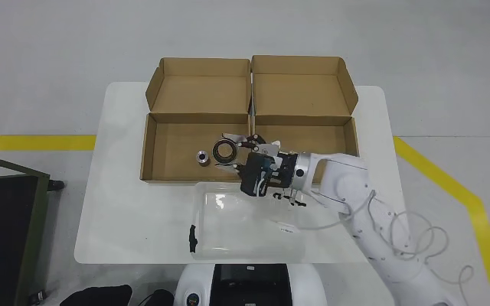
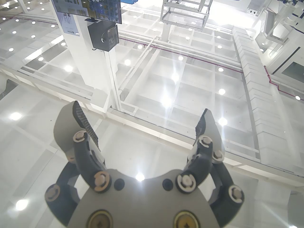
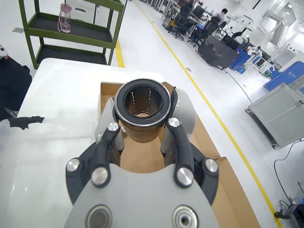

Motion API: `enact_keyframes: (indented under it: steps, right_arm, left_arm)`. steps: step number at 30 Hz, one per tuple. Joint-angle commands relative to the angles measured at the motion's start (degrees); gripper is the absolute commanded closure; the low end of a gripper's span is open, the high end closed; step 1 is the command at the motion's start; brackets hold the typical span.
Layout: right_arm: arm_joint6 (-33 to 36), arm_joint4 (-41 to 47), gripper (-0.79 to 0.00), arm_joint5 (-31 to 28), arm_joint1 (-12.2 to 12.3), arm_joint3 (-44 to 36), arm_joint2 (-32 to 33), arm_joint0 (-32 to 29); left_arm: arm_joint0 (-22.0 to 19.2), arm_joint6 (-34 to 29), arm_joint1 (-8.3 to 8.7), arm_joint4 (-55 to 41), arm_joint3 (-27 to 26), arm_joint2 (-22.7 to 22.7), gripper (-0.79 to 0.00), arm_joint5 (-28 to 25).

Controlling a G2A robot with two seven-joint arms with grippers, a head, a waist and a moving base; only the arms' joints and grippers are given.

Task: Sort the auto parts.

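The right gripper (image 3: 143, 116) has its fingers clamped on either side of a dark cylindrical bearing (image 1: 224, 150), whose open end faces the wrist. It holds the bearing well above the left cardboard box (image 1: 170, 159). I judge this to be a drop-off, since a small metal part (image 1: 201, 156) already lies in that box just left of the bearing. The right cardboard box (image 1: 329, 141) sits touching it on the right side, probably for a different kind of part. The 2 boxes stand with lids folded back at the far side of the white counter (image 1: 122, 191). A clear plastic bin (image 1: 237, 229) sits at the near edge with a scrap of black tape (image 1: 191, 237) on its left end. The left gripper (image 2: 142, 124) points up at the ceiling, fingers apart and holding nothing. The room is a bright workshop with a yellow floor line (image 1: 46, 142) and a green shelf cart (image 3: 78, 33) off to the left.
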Motion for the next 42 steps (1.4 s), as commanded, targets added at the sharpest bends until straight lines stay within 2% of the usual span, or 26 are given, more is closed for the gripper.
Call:
enact_keyframes:
  steps: [1,9,23,37,42]
  right_arm:
    - [0.91,-0.1,0.0,0.62,-0.19,1.23,-1.08,0.13]
    - [5.21,3.63,0.0,2.62,-1.58,6.96,-5.67,2.49]
    - [10.61,9.41,0.0,6.18,-5.56,21.57,-13.9,11.62]
    - [13.3,9.85,0.0,7.93,-7.88,29.34,-16.76,15.05]
    - [13.84,9.94,-0.043,8.08,-8.51,31.81,-17.17,15.94]
  left_arm:
    - [0.0,0.0,0.0,0.0,0.0,0.0,-0.785,0.0]
    - [0.0,0.0,0.0,0.0,0.0,0.0,-0.785,0.0]
    - [0.0,0.0,0.0,0.0,0.0,0.0,-0.785,0.0]
    - [0.0,0.0,0.0,0.0,0.0,0.0,-0.785,0.0]
    - [0.0,0.0,0.0,0.0,0.0,0.0,-0.785,0.0]
